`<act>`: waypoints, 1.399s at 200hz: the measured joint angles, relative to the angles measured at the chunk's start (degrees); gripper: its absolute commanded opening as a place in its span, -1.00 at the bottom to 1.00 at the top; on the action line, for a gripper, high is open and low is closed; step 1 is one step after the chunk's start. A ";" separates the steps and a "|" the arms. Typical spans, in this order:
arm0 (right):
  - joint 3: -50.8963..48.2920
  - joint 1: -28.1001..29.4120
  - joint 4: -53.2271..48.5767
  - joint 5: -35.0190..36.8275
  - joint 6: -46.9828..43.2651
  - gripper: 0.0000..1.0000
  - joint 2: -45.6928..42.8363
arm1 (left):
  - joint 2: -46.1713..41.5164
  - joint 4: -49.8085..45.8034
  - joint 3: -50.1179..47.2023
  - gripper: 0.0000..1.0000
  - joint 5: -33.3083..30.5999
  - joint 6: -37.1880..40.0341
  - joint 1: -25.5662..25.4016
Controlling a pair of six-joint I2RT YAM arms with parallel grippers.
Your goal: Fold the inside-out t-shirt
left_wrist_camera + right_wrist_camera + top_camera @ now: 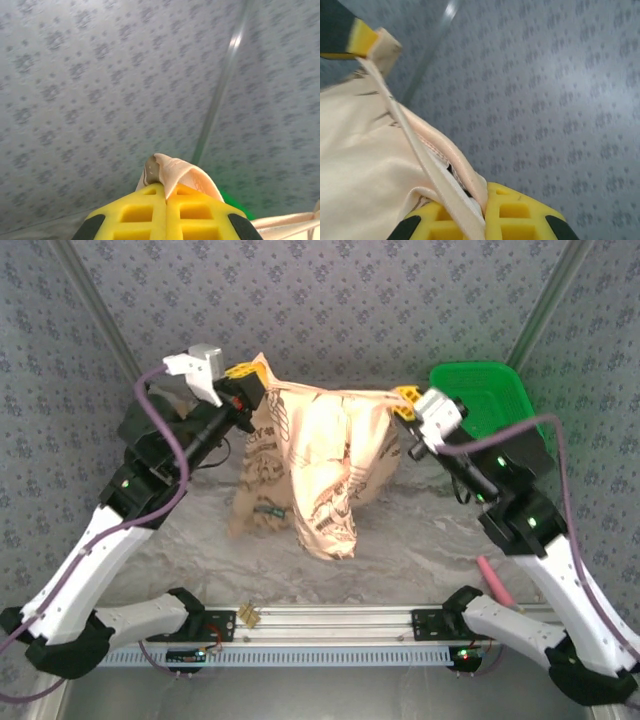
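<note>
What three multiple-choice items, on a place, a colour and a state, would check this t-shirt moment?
1. Where is the green basket? A far right; B near left; C between the arm bases.
2. What colour are the claw fingertips? A red; B yellow; C blue.
3. How is the t-shirt? A folded flat; B inside the basket; C held up by left claw and right claw.
Answers: A, it sits far right in the top view; B, both wrist views show yellow; C, each claw pinches its top edge, cloth hanging below.

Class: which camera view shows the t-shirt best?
Top external: the whole t-shirt hangs between the left gripper and right gripper. Left wrist shows a pinched fold; right wrist, a taut edge and pale cloth.
</note>
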 measured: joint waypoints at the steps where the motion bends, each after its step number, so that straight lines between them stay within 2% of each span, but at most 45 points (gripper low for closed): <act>1: 0.37 -0.33 -0.17 0.26 0.07 -1.00 0.70 | 0.35 -0.11 0.09 -1.00 -0.07 0.02 0.26; 38: 9.51 -7.72 -0.74 7.39 4.87 -1.00 18.27 | 10.21 -3.89 6.16 -1.00 -2.40 -2.40 8.15; 59: 12.61 -9.70 0.26 8.37 6.56 -1.00 26.32 | 14.69 -4.57 9.42 -1.00 -1.88 -4.09 11.50; 94: 24.83 -12.57 1.20 7.82 11.41 -1.00 38.21 | 23.02 -5.16 17.77 -1.00 0.87 -5.60 14.73; 139: 28.35 -14.05 8.87 6.38 13.03 -1.00 38.45 | 32.22 -7.98 35.15 -1.00 5.01 -4.00 15.43; 155: 25.03 -13.35 13.33 5.95 11.43 -1.00 35.04 | 33.14 -9.77 40.54 -1.00 6.78 -4.02 15.72; 172: 17.77 -12.11 17.38 4.68 9.42 -1.00 28.96 | 31.21 -9.70 40.41 -1.00 8.41 -4.26 15.72; 189: 7.93 -10.56 20.70 3.23 6.40 -1.00 21.29 | 25.14 -7.85 30.82 -1.00 10.08 -6.10 15.67; 213: -8.87 -7.17 23.41 2.32 2.45 -1.00 12.00 | 11.52 -2.25 3.89 -0.98 10.34 -12.13 15.32; 221: -15.47 -5.60 22.86 2.45 1.14 -0.91 9.29 | 7.28 -0.74 -5.49 -0.73 10.01 -14.95 15.26; 225: -18.23 -4.85 22.86 2.71 0.66 -0.80 8.31 | 5.35 0.39 -10.10 -0.57 9.66 -16.50 15.23; 238: -29.11 -1.46 20.28 2.99 -1.44 -0.23 4.72 | -1.05 0.98 -25.59 0.05 8.28 -21.81 15.02; 246: -34.60 0.50 17.40 2.80 -3.10 0.08 2.73 | -4.22 0.26 -33.77 0.29 7.26 -25.20 14.95; 259: -41.77 4.37 13.07 2.95 -7.02 0.20 -0.44 | -9.07 -2.62 -45.35 0.46 5.57 -30.99 14.91; 280: -45.03 8.61 7.89 2.08 -10.43 0.20 -4.15 | -18.08 -11.87 -55.95 0.47 2.45 -35.95 14.91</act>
